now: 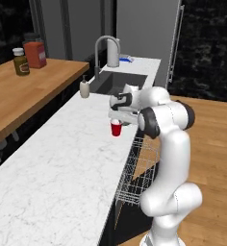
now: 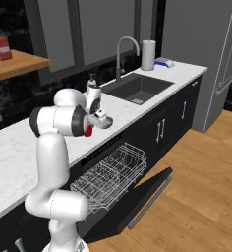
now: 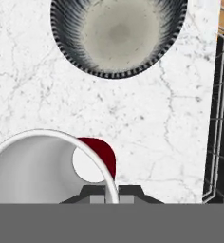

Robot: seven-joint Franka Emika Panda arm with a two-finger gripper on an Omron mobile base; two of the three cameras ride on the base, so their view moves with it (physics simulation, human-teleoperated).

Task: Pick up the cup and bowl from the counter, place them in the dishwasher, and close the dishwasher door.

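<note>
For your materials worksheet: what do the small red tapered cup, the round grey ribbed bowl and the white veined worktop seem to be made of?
Small red tapered cup: likely plastic, smooth red wall, thin white rim.
Round grey ribbed bowl: possibly dull metal or glazed ceramic; matte grey inside, dark ribbed wall.
White veined worktop: marble-look stone, faint grey veins.

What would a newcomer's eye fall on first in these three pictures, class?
Probably the red cup, standing just below the hand on the white marble counter. Next, the dishwasher door lying open with its wire rack pulled out. From the hand view, the grey bowl sits just beyond the cup.
</note>
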